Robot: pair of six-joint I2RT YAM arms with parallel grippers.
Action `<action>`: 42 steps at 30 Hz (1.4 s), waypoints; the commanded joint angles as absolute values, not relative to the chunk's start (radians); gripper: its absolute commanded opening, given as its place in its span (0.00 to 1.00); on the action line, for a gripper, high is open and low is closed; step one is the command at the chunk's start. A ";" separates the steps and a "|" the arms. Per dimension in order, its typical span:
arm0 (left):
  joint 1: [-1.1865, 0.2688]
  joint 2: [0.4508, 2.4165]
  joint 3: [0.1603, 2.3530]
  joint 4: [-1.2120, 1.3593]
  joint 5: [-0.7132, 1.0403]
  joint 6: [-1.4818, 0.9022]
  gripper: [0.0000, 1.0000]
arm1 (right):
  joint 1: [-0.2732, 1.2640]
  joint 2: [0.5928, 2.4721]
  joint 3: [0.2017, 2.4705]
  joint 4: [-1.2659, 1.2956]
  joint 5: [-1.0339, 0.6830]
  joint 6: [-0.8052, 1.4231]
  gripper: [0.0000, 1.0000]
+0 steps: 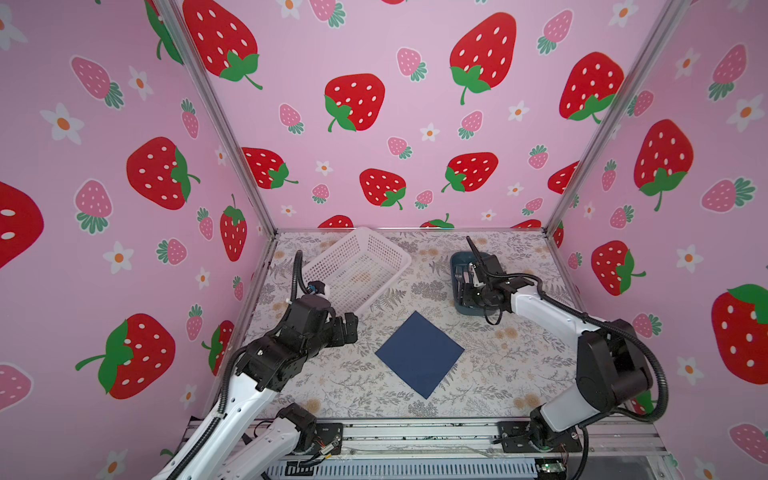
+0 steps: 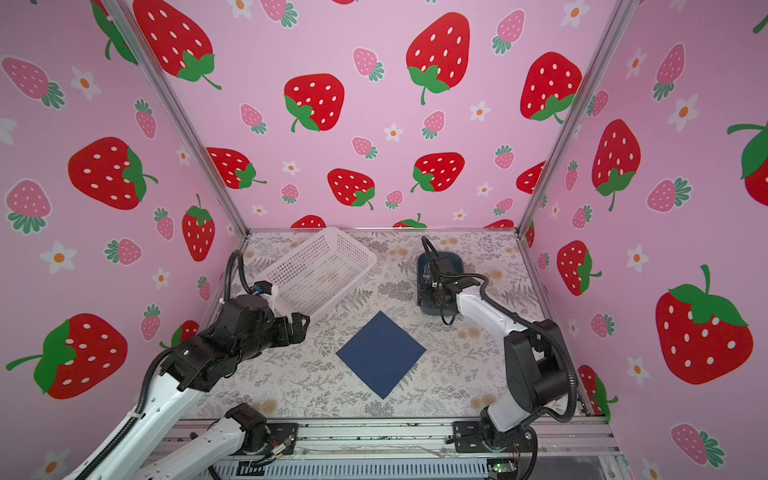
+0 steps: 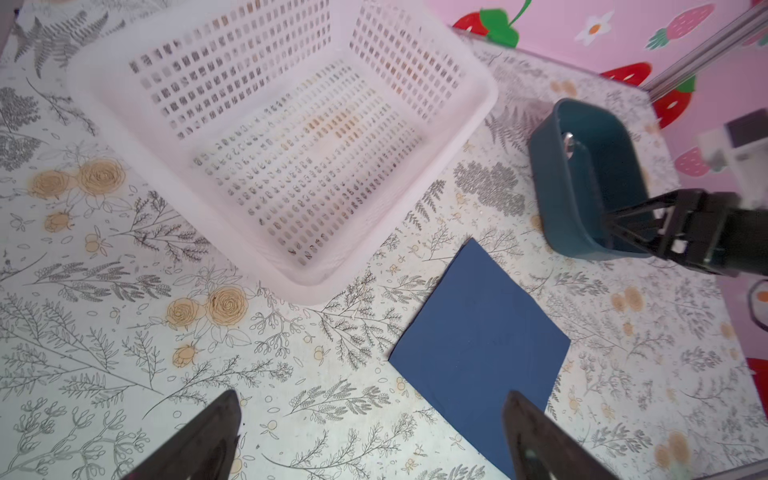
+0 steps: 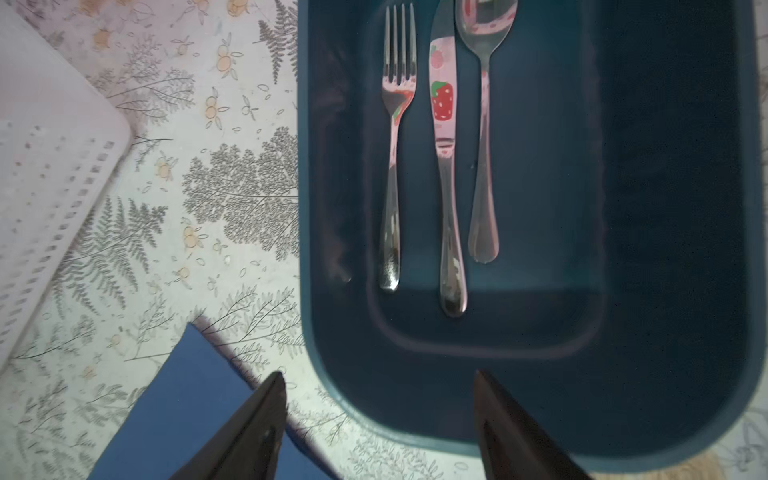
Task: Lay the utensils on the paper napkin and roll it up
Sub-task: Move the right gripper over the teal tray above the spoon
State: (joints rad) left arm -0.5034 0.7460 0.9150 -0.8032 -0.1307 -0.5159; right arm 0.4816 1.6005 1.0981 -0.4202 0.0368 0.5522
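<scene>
The utensils lie side by side inside a teal tray (image 4: 665,208): a fork (image 4: 394,166), a knife (image 4: 446,174) and a spoon (image 4: 484,145), all shiny silver. My right gripper (image 4: 378,374) hovers open over the tray's near end (image 1: 455,259), with nothing between its fingers. The paper napkin (image 1: 419,355) (image 2: 381,353) lies flat, dark navy and turned like a diamond, in the middle of the table. My left gripper (image 3: 370,395) (image 1: 351,326) hangs open just left of the napkin (image 3: 482,345), holding nothing.
A white perforated basket (image 1: 409,259) (image 3: 490,95) stands at the back left, close behind my left wrist. Pink strawberry walls close in the floral table on three sides. The arm bases sit on a metal rail (image 1: 415,432) at the front edge.
</scene>
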 commanded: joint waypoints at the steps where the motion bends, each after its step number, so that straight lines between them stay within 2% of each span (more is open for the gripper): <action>1: -0.502 0.664 0.840 -0.756 -0.131 -0.508 0.99 | 0.452 1.657 1.171 -0.489 0.042 0.421 0.72; 5: -0.502 0.645 0.808 -0.726 -0.129 -0.518 0.99 | 0.422 1.740 1.224 -0.557 0.060 0.401 0.71; 10: -0.503 0.736 0.894 -0.777 -0.125 -0.512 0.99 | 0.420 1.754 1.228 -0.628 0.091 0.393 0.70; 18: -0.503 0.842 0.930 -0.823 -0.068 -0.421 0.99 | 0.421 1.625 1.047 -0.602 0.114 0.437 0.70; 27: -0.503 0.770 0.846 -0.749 0.017 -0.503 0.98 | 0.421 1.397 0.885 -0.642 0.064 0.536 0.70; 31: -0.503 0.758 0.849 -0.762 0.025 -0.510 0.98 | 0.420 1.366 0.888 -0.626 0.078 0.517 0.68; 36: -0.503 0.771 0.858 -0.769 0.008 -0.509 0.98 | 0.388 1.498 1.010 -0.610 0.063 0.443 0.53; 39: -0.503 0.793 0.871 -0.765 -0.006 -0.531 0.98 | 0.351 1.615 1.118 -0.643 0.052 0.391 0.40; 42: -0.503 0.827 0.889 -0.765 -0.005 -0.554 0.97 | 0.316 1.719 1.223 -0.675 0.043 0.344 0.35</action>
State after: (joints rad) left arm -0.5034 0.8032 0.8494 -0.7609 0.0082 -0.5213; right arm 0.3489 1.6524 1.1469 -0.6147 0.0536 0.4187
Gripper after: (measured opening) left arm 0.977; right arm 0.358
